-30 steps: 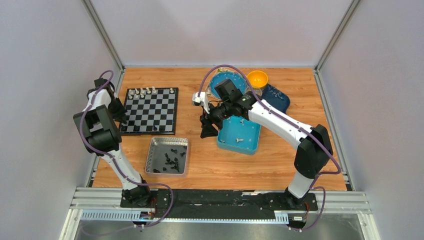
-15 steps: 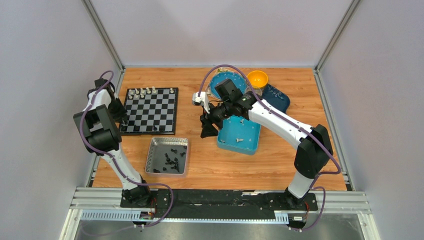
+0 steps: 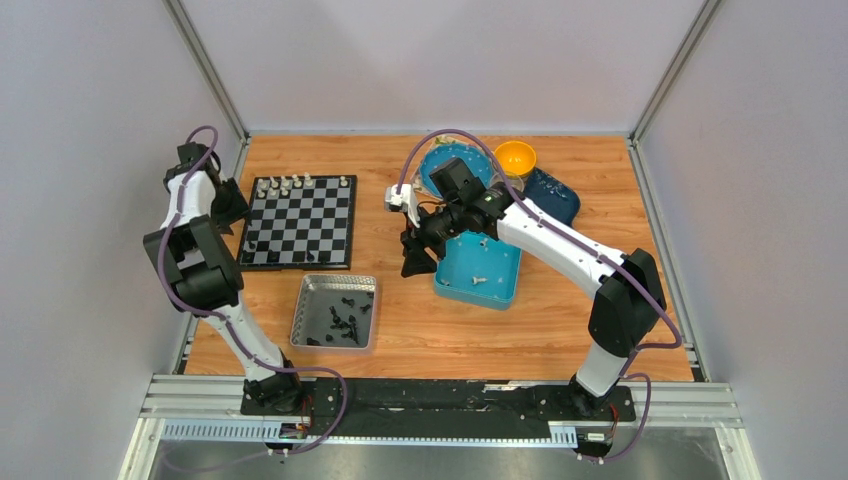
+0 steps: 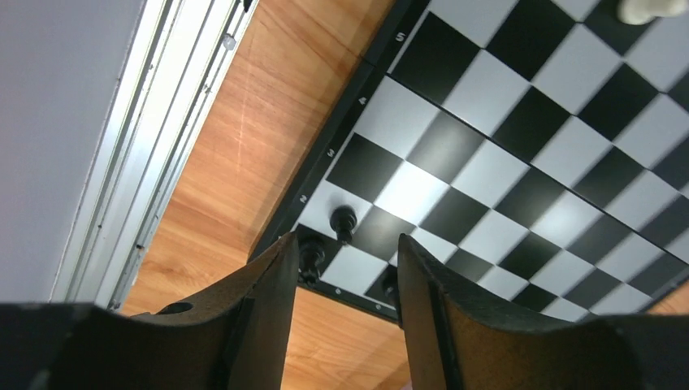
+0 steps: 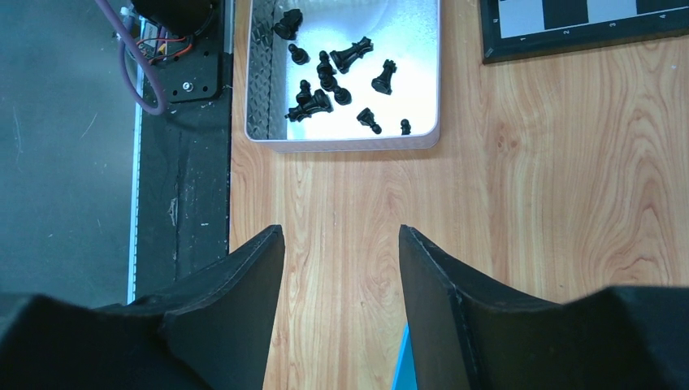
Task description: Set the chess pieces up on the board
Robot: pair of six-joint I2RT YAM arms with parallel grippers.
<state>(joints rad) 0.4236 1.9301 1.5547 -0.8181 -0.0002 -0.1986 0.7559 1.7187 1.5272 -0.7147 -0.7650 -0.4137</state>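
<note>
Left pincer [image 3: 233, 210] now off upright pawn [image 4: 344, 220]

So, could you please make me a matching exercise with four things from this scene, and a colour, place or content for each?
Things:
1. bowl
2. board
3. metal tray
4. plastic tray

Descriptions:
A. loose black pieces lie inside
B. blue, right of the other tray
C. orange, at the back
D. white pieces in a row along its far edge

Pairs: 1-C, 2-D, 3-A, 4-B
</note>
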